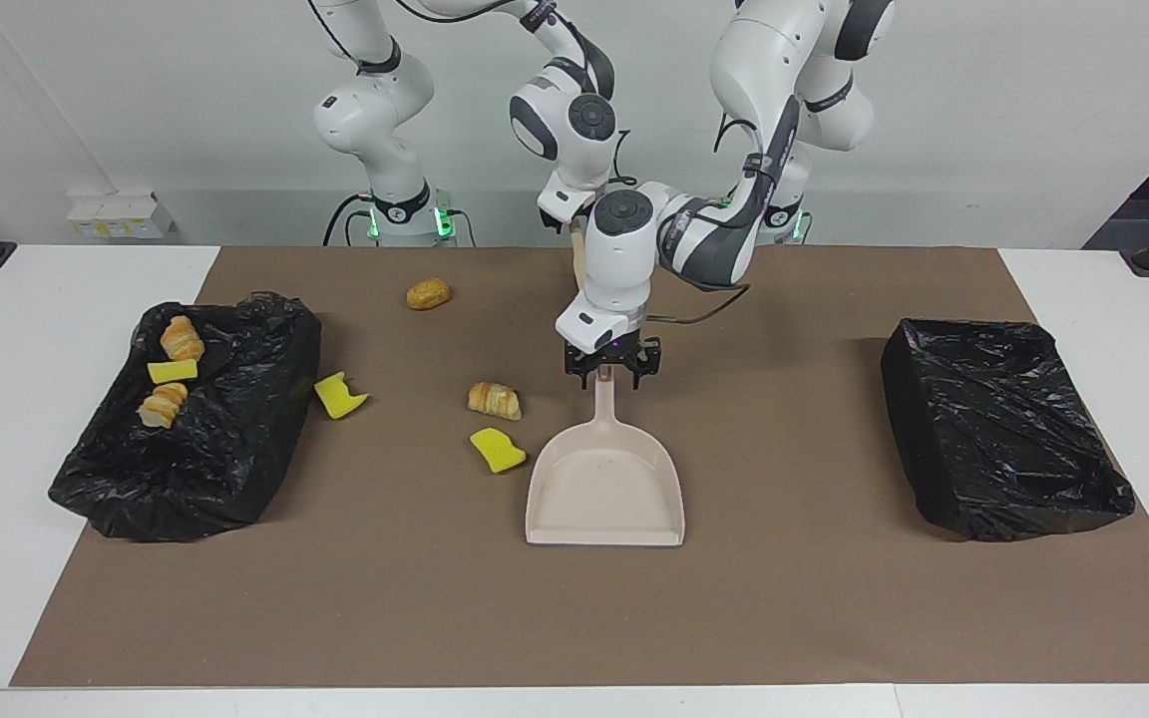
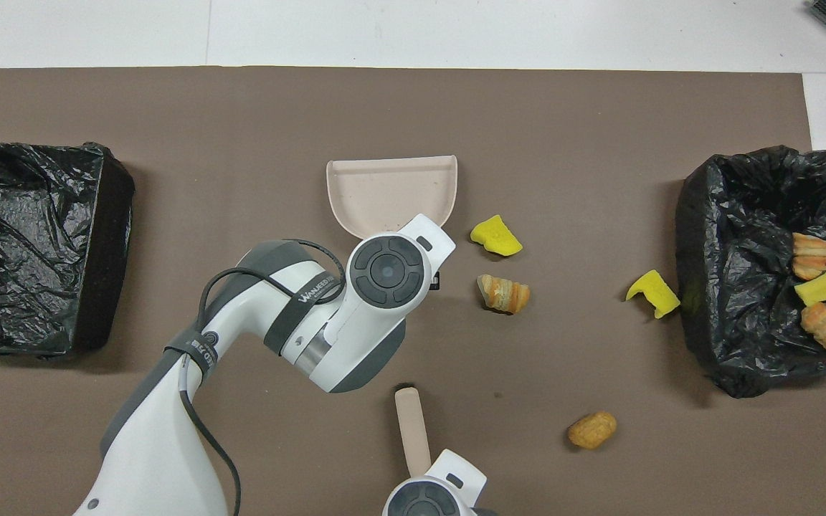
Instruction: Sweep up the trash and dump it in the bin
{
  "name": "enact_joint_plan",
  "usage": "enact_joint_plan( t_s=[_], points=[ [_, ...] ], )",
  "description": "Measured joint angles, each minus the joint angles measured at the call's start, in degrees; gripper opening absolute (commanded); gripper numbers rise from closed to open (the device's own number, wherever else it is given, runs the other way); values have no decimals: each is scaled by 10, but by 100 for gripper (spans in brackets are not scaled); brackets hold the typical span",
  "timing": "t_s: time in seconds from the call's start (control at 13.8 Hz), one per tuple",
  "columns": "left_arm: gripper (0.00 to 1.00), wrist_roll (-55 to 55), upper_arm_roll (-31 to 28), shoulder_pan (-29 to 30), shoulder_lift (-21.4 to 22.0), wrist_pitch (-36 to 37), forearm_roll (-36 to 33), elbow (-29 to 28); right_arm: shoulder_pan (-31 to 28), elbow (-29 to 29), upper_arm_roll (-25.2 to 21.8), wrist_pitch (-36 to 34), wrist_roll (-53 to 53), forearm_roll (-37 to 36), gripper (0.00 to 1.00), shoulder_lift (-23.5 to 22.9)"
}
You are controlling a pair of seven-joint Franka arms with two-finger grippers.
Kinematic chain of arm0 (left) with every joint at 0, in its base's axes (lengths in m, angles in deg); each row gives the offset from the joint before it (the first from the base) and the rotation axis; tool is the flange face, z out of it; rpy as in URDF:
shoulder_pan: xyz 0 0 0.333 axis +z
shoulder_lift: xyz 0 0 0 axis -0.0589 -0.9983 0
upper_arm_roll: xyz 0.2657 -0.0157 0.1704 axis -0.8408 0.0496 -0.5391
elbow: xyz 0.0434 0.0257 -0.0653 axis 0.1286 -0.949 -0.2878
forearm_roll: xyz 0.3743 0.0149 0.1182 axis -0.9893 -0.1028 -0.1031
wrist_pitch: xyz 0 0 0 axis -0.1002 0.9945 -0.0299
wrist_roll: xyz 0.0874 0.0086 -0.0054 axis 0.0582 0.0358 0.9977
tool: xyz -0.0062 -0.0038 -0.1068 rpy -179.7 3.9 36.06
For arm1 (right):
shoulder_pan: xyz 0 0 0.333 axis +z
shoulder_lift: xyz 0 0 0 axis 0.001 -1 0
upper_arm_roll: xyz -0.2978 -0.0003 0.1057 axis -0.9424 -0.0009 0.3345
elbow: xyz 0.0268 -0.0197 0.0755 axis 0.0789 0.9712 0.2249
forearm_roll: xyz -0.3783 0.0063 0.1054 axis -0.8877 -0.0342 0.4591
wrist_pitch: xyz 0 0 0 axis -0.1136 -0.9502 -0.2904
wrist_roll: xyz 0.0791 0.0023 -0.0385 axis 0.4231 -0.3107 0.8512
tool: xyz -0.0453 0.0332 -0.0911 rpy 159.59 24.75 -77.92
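Observation:
The beige dustpan (image 1: 604,489) lies mid-mat, its handle toward the robots; it also shows in the overhead view (image 2: 391,190). My left gripper (image 1: 612,384) is down at the handle's end. My right gripper (image 1: 574,217) is closing on the beige brush (image 1: 580,257), which lies on the mat near the robots; its handle shows in the overhead view (image 2: 411,423). Loose trash beside the dustpan: a croissant piece (image 1: 495,400) and a yellow sponge piece (image 1: 498,449). Another sponge piece (image 1: 339,395) lies against the bin. A bread roll (image 1: 428,293) lies nearer the robots.
A black-lined bin (image 1: 215,469) at the right arm's end holds three scraps: two pastry pieces and a sponge piece. A second black-lined bin (image 1: 1003,429) stands at the left arm's end. A brown mat (image 1: 574,618) covers the table.

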Motion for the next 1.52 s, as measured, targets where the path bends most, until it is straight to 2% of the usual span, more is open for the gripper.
enact_joint_plan(
  t_s=[0.36, 0.58, 0.8, 1.09, 1.31, 1.52],
  points=[
    [0, 0, -3, 1, 7, 14, 0, 3, -1, -4, -2, 0, -1, 3, 0, -1],
    [0, -32, -10, 12, 31, 50, -3, 8, -5, -22, -5, -3, -11, 4, 0, -2],
    [0, -164, -12, 39, 52, 102, -4, 8, -35, -62, -6, -56, -14, 4, 0, -2],
    [0, -310, -13, 74, 54, 122, -4, 8, -98, -124, -9, -135, -13, -2, 0, 0],
    [0, -434, -14, 98, 54, 138, -5, 8, -148, -148, -10, -165, -11, -49, 0, 0],
    [0, -622, -14, 129, 54, 154, -6, 8, -222, -151, -11, -178, 14, -110, 0, -3]
  ],
)
